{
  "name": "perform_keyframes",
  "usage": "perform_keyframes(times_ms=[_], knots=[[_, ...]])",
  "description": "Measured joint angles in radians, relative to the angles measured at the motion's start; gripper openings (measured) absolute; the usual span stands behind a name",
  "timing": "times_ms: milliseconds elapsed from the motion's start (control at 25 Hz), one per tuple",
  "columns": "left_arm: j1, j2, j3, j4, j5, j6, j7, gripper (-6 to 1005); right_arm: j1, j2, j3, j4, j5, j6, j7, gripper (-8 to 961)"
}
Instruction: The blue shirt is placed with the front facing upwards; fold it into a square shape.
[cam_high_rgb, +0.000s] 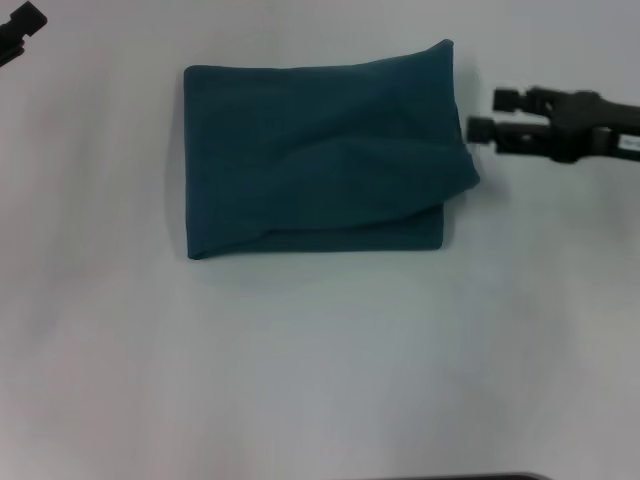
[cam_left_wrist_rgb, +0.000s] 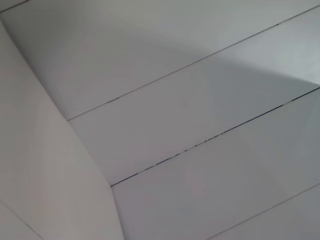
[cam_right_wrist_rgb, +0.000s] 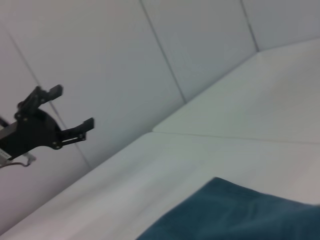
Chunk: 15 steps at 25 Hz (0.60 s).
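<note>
The shirt (cam_high_rgb: 320, 155) lies folded on the white table (cam_high_rgb: 320, 360), almost a square, with one loose corner. The right end effector (cam_high_rgb: 482, 113) moves just beside it, fingers spread and empty. The left end effector (cam_right_wrist_rgb: 75, 110), spread too, hangs far off. Next, I think, tidy that corner.

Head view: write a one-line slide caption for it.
Blue shirt folded into a rough rectangle on the white table, open right gripper beside its edge, left gripper parked far corner.
</note>
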Motion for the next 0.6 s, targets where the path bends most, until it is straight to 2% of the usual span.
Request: perform_keyframes(times_ms=[120,240,320,440,600], knots=[[-0.003,0.002,0.0,-0.002,0.0,0.001,0.001,951,-0.02,-0.032,-0.012,-0.027,-0.06,-0.06,0.068,917],[-0.004,0.004,0.0,-0.001,0.001,0.0,0.006,951,-0.043,-0.048,-0.009,-0.028,-0.101,-0.118,0.024,916],[-0.005,0.004,0.001,-0.001,0.005,-0.004,0.007,951,-0.068,-0.046,-0.012,-0.029,-0.105,-0.138,-0.065,915],[-0.005,0.004,0.003,0.0,0.006,-0.006,0.008,951,-0.096,-0.029,-0.007,-0.038,-0.114,-0.126,-0.186,914],[-0.004,0.004,0.007,0.007,0.006,-0.003,0.005,951,-0.095,-0.009,-0.004,-0.043,-0.12,-0.094,-0.304,913]])
